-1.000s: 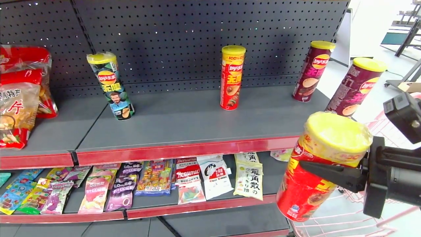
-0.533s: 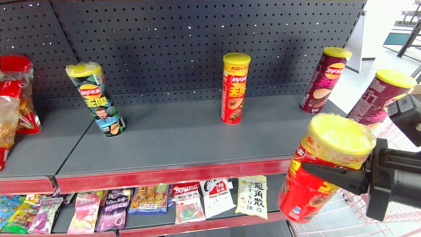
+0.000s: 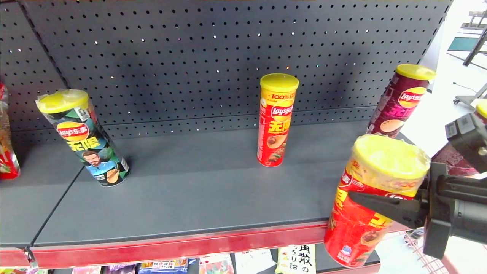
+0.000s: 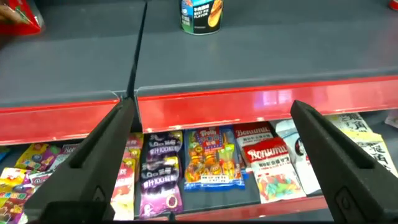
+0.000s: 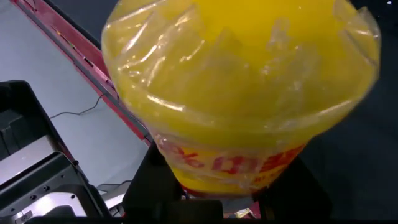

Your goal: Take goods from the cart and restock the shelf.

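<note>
Camera closed in on shelf (image 3: 198,190); can (image 3: 361,224) unchanged at 4 o'clock, by shelf's front edge, my right gripper (image 3: 380,190) clamped round it. My left gripper (image 4: 211,109) spread wide, holding nothing.

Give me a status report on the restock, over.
Right gripper shut on red chip can, near shelf front edge. Left gripper open, empty. Bare shelf space between standing red can and maroon can.
</note>
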